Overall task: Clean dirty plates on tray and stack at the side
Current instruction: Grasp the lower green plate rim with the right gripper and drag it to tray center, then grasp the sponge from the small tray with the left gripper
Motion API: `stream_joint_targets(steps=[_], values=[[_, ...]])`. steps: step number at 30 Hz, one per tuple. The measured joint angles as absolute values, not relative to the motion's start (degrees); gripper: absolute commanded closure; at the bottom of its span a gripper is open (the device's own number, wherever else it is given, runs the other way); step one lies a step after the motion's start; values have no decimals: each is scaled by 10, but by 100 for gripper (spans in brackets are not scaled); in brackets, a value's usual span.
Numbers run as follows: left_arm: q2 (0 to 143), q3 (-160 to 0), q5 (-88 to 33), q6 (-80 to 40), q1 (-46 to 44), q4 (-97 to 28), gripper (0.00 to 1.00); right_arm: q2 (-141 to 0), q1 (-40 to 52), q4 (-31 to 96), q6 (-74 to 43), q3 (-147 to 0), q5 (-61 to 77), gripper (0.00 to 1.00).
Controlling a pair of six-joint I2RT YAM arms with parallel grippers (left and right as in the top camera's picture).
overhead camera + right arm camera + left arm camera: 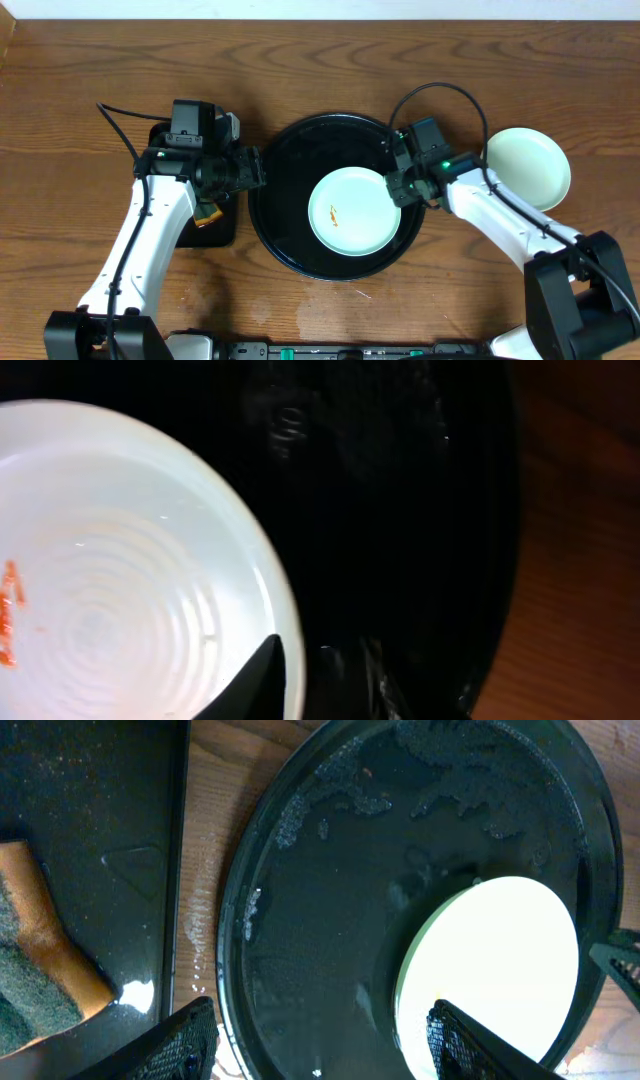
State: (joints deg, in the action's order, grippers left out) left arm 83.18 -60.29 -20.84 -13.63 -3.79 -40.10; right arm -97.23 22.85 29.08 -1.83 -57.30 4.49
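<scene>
Tray (290, 165) holds one smeared plate (352, 210); left fingers (180, 1040) gape empty, right fingers (262, 675) unclear.

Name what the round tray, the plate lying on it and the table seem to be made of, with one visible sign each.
Round tray: likely plastic, glossy black; droplets bead and light glints on it. Plate: melamine or glazed ceramic, pale mint, smooth sheen, faint concentric rings; cannot tell which. Table: wood or veneer, brown, streaked grain.
</scene>
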Motion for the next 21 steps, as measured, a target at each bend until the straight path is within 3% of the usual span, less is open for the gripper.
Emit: stream_joint_targets(steps=[6,11,21], values=[[832,-603,-209,-136,-38,-403,31,-1030,208,286,11,-573,114,77],[832,-603,-208,-136,-38,-404,32,-1054,197,274,32,-584,182,99],[832,-603,-151,-135,-38,-430,32,-1059,190,265,0,-587,199,99]])
